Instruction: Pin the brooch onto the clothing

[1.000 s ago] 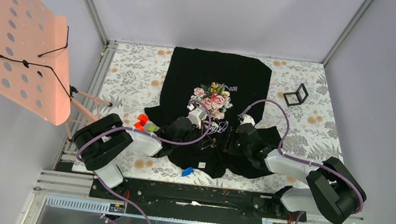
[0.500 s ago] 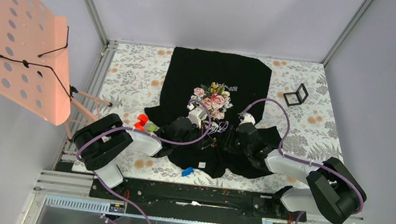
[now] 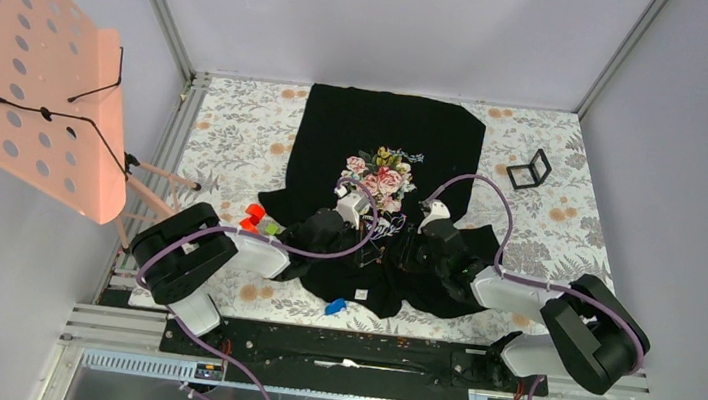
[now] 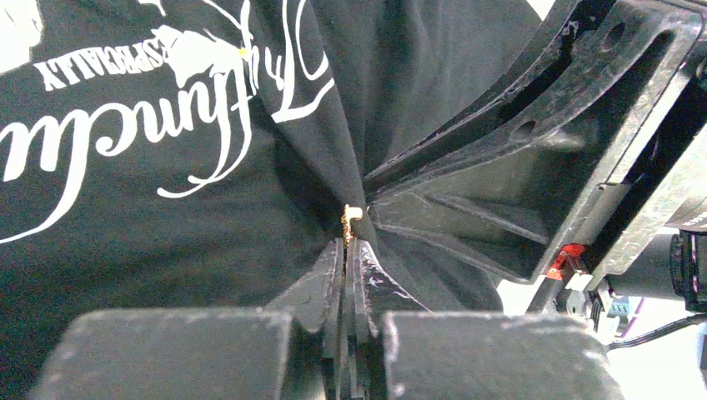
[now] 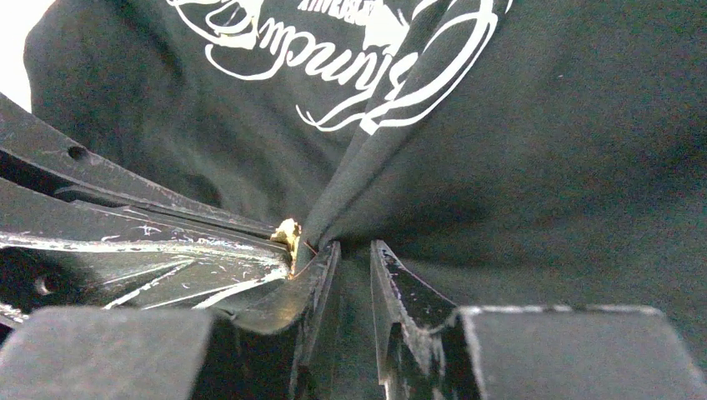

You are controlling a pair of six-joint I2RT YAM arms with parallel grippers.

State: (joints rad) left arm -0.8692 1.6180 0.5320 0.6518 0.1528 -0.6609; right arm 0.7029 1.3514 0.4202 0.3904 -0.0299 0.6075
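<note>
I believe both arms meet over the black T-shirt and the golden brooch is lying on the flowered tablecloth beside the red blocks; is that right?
Not quite. The left wrist view shows the brooch at the fingertips of the left gripper, against a fold of the black T-shirt, not lying on the tablecloth. The rest is right.

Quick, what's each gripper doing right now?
Left gripper: closed on the brooch.
Right gripper: closing, with nothing gripped yet.
</note>
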